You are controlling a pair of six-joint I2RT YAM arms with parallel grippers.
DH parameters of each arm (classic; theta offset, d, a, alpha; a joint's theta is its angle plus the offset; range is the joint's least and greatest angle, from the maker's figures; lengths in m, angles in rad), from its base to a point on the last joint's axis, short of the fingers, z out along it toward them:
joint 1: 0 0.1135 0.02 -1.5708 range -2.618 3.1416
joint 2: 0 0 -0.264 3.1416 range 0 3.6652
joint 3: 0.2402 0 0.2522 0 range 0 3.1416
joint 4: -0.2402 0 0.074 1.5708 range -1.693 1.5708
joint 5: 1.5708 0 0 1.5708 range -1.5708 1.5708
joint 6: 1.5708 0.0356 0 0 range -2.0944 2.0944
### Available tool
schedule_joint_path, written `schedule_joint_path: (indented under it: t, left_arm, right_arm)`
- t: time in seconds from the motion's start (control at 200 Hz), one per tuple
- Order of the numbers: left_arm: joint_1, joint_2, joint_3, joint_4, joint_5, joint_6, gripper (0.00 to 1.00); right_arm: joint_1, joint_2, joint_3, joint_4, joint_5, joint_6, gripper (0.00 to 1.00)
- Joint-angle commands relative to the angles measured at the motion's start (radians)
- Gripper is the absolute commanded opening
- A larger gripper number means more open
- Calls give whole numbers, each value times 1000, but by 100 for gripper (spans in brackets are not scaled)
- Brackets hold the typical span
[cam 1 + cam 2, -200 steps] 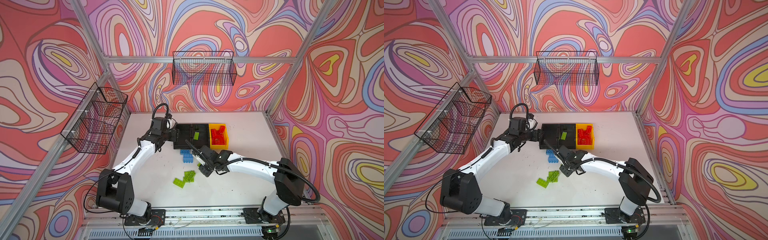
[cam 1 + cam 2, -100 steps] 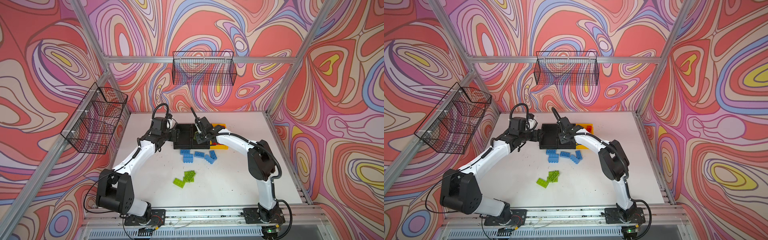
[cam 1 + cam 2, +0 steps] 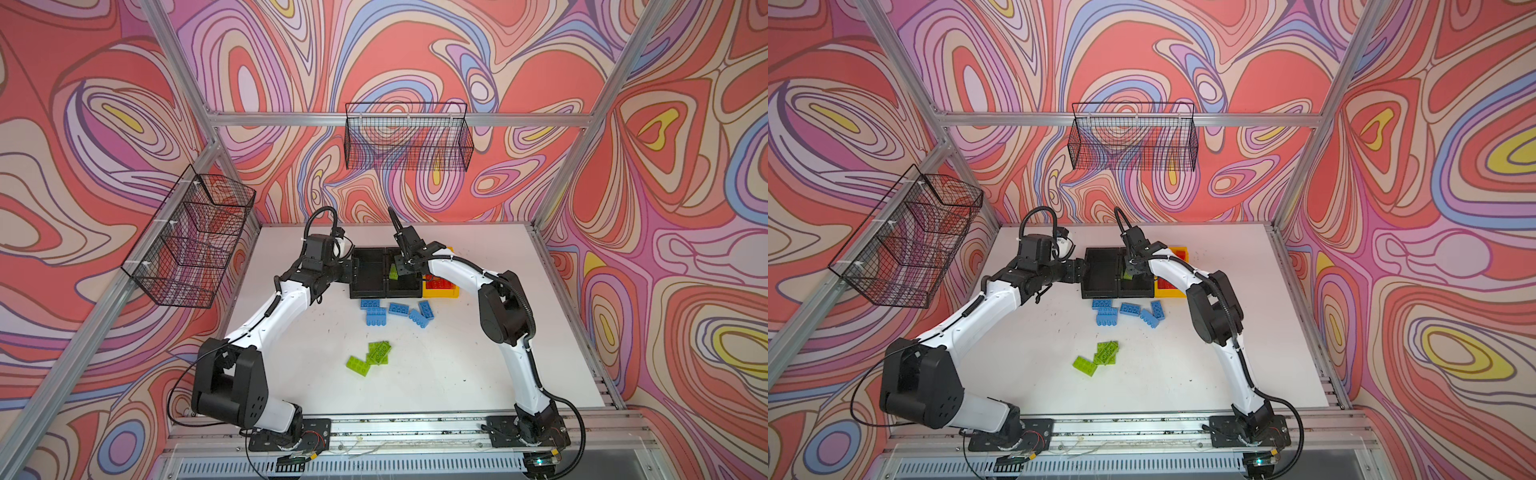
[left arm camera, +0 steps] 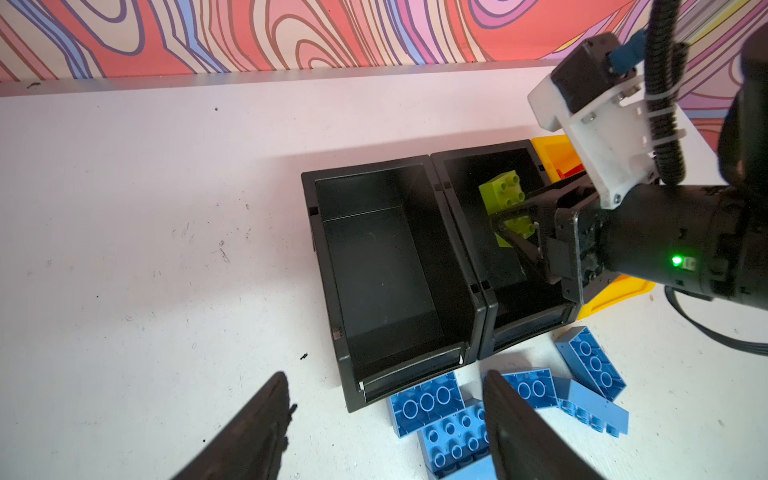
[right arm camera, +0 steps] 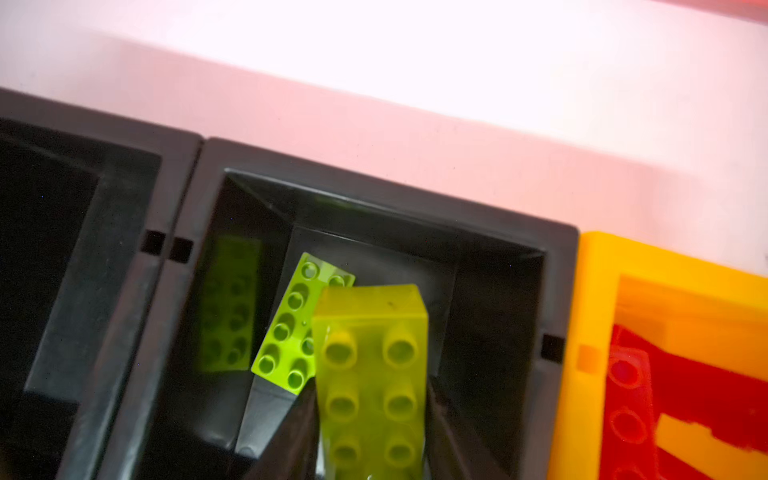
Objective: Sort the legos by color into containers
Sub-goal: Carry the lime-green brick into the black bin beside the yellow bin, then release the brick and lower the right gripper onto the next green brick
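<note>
My right gripper (image 5: 370, 386) hangs over the middle black container (image 5: 395, 199), opening to let go of a lime green lego (image 5: 370, 374) that points down into it. Another green lego (image 5: 291, 328) lies on that container's floor. The left black container (image 4: 374, 270) is empty. Red legos (image 5: 685, 395) fill the yellow container (image 3: 442, 293). My left gripper (image 4: 384, 374) stands open at the left container's outer side, holding nothing. Several blue legos (image 3: 395, 311) lie in front of the containers. Nearer the front sits a cluster of green legos (image 3: 372, 357).
Two black wire baskets hang on the walls, one at the back (image 3: 409, 141) and one on the left (image 3: 191, 241). The three containers stand side by side in a row near the back of the white table (image 3: 478, 353).
My right arm swung from the middle of the table up to the middle black container, carrying the green lego. The left arm stayed where it was.
</note>
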Motion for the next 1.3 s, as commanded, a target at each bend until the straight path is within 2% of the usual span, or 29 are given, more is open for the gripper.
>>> schedule_joint_path:
  t: [0.0,0.08,0.3,0.451,0.646,0.806,0.981,1.102,1.292]
  left_arm:
    - [7,-28,22,-11,4,3,76]
    - [7,-28,21,-13,5,4,76]
    - [7,-36,21,-12,-6,9,76]
    - [7,-34,22,-12,-12,11,76]
    - [7,-22,23,-12,-4,11,76]
    - [7,-14,23,-13,3,6,76]
    - [7,-9,24,-13,5,6,76]
    - [7,-8,25,-13,7,6,76]
    - [7,-15,23,-13,-1,9,77]
  right_arm:
    - [2,7,-2,-3,8,7,56]
    - [2,-15,-13,6,-5,5,60]
    - [12,-165,-72,-7,-53,-23,61]
    - [103,-323,-284,46,-104,21,66]
    - [256,-466,-545,47,-126,263,73]
    - [291,-622,-769,198,-262,496,81]
    - [359,-613,-770,140,-276,573,84]
    - [376,-599,-784,173,-309,611,85]
    - [410,-529,-779,172,-351,603,86]
